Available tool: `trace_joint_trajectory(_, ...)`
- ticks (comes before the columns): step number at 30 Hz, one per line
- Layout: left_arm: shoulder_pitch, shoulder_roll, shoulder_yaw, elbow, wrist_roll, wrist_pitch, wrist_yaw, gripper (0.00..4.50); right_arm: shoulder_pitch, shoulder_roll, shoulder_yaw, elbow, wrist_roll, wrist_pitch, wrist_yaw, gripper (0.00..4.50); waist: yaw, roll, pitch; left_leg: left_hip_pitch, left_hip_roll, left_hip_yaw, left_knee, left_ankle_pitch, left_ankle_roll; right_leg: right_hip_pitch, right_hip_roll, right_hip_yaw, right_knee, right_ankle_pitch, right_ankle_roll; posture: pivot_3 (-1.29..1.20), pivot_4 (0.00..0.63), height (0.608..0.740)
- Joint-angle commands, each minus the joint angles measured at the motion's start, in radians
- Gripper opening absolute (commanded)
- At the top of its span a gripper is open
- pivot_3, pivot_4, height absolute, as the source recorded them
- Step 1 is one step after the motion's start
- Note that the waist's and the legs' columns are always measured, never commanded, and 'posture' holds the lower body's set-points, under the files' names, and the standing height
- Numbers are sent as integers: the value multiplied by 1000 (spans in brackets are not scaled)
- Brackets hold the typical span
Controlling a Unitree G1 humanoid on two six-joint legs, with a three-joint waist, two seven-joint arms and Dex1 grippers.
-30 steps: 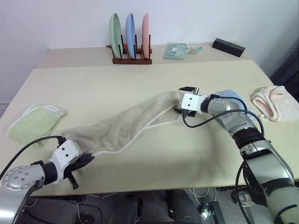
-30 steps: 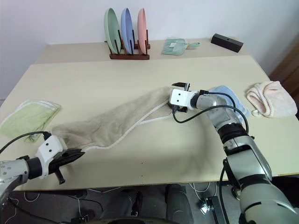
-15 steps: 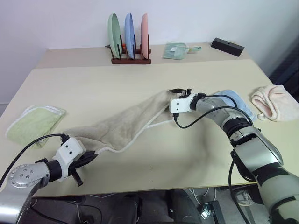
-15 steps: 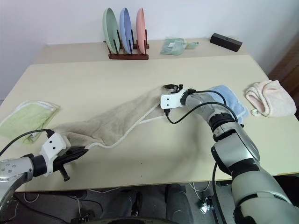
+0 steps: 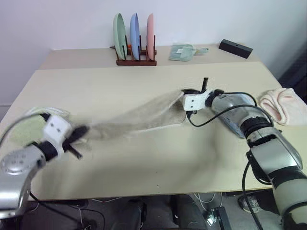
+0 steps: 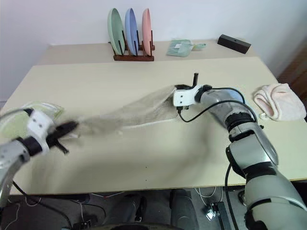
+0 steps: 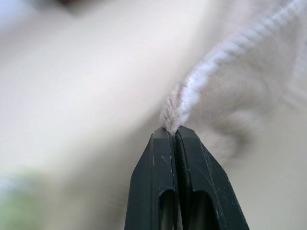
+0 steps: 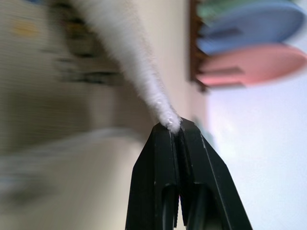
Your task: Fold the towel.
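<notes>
From the head, the towel [image 5: 139, 117] stretches across the table [image 5: 144, 163] between both arms, near the table's middle. The left gripper [image 5: 79, 132] pinches one end. The right gripper [image 5: 184, 96] pinches the other.

At the left wrist, the fingers [image 7: 163, 182] are closed tight on the towel's whitish edge.

At the right wrist, the fingers [image 8: 163, 177] squeeze the edge too.

Plate rack [image 5: 135, 61] with three plates, black box [image 5: 235, 48], pink cloth [image 5: 283, 105]; green towel [image 6: 19, 120] near left table edge
</notes>
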Motion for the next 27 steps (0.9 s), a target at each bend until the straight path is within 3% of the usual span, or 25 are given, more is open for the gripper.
trace_joint_trajectory(1,-245,27,15,194,76,-132,110,0,-137,-40,-53,-11,6,48,-69,54,-7,0,0,0,0,0,0,0,0,-1,0,0,0,0,0,0,150,721)
trace_joint_trajectory(6,-747,49,-15,600,134,-308,239,0,-320,-84,-79,15,9,108,-157,54,-14,-1,1,-3,0,1,-1,0,-1,-5,0,0,0,0,0,0,150,721)
trace_joint_trajectory(10,-839,74,-50,718,138,-381,178,0,-349,-101,-111,-9,54,73,-107,54,-31,-1,0,-3,-1,1,-6,0,1,-5,-1,-1,-1,1,0,0,150,721)
trace_joint_trajectory(16,-551,85,-39,521,49,-288,17,0,-150,-119,-186,-209,278,21,250,54,-55,-1,1,-2,-1,1,-6,-1,2,-6,-1,-1,-1,1,0,0,150,721)
trace_joint_trajectory(18,-398,90,-14,416,13,-244,-34,0,-17,-148,-179,-339,349,59,413,54,-56,0,1,-5,-1,0,-4,-1,2,-8,-1,-1,0,1,0,0,150,721)
trace_joint_trajectory(21,-91,61,50,198,-65,-164,-99,0,320,-271,-193,-712,553,272,708,54,-51,1,0,-5,0,0,-5,-2,3,-9,-1,0,0,1,0,0,150,721)
trace_joint_trajectory(27,311,60,121,-101,-176,-21,-206,0,687,-457,-318,-1215,791,648,903,54,-23,5,6,-8,-1,4,3,-5,7,-10,-3,2,-1,2,2,0,150,721)
